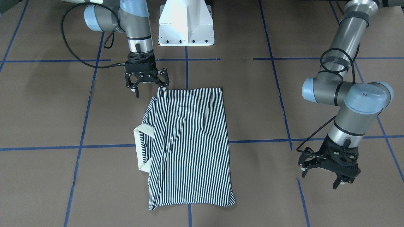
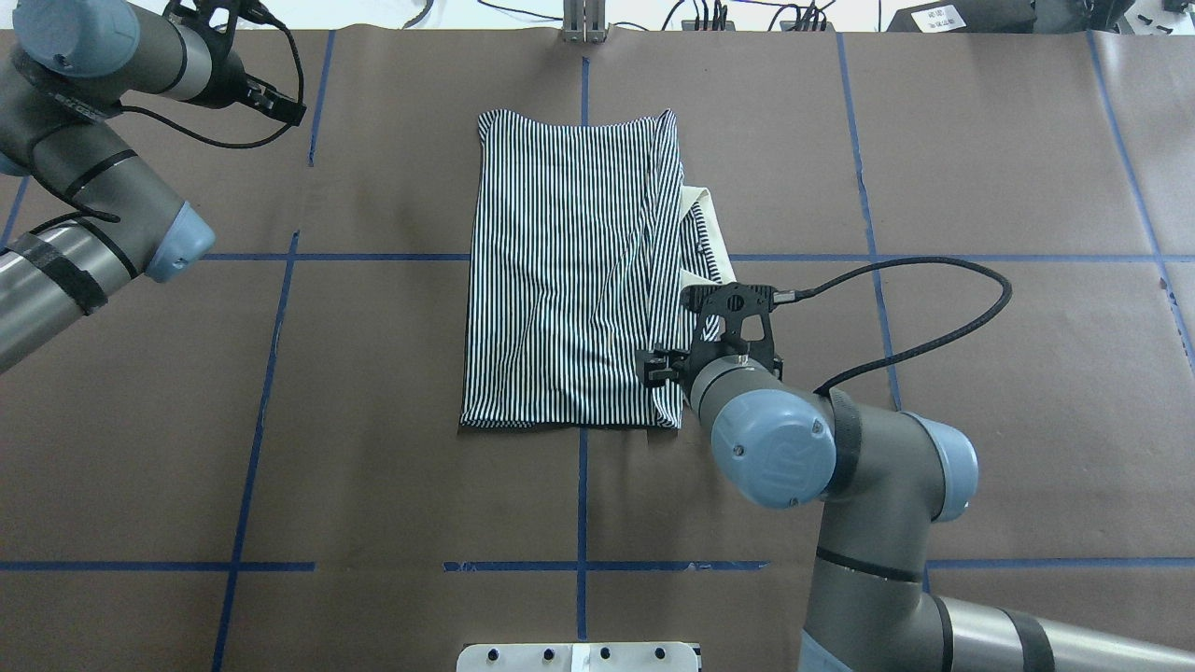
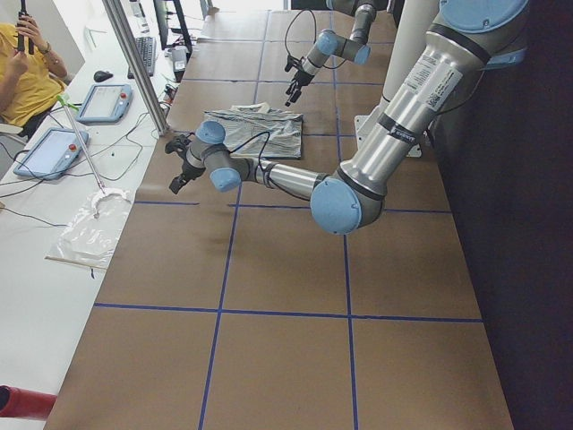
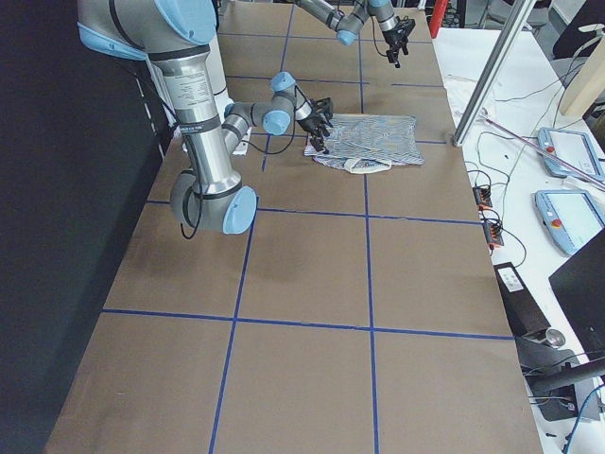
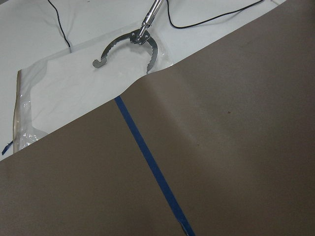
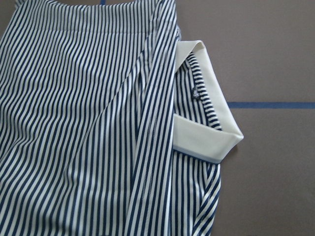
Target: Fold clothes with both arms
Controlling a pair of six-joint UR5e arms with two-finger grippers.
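Note:
The clothes are one striped polo shirt [image 1: 189, 145], lying folded into a long rectangle in the middle of the table. Its cream collar [image 1: 142, 148] sticks out on one long side and also shows in the right wrist view as collar [image 6: 206, 142]. My right gripper [image 1: 150, 91] hangs open at the shirt's corner nearest the robot base. One of its fingertips [image 1: 163, 91] is over that corner edge and the other is off the cloth. My left gripper [image 1: 322, 178] is open and empty, low over bare table well to the side of the shirt.
The white pedestal base [image 1: 186, 23] stands behind the shirt. Blue tape lines [image 1: 104, 146] cross the brown table cover. Past the far table edge a metal reacher claw [image 5: 128, 42] lies on a plastic bag. A seated person [image 3: 27, 72], tablets and a metal pole [image 3: 134, 63] are there too.

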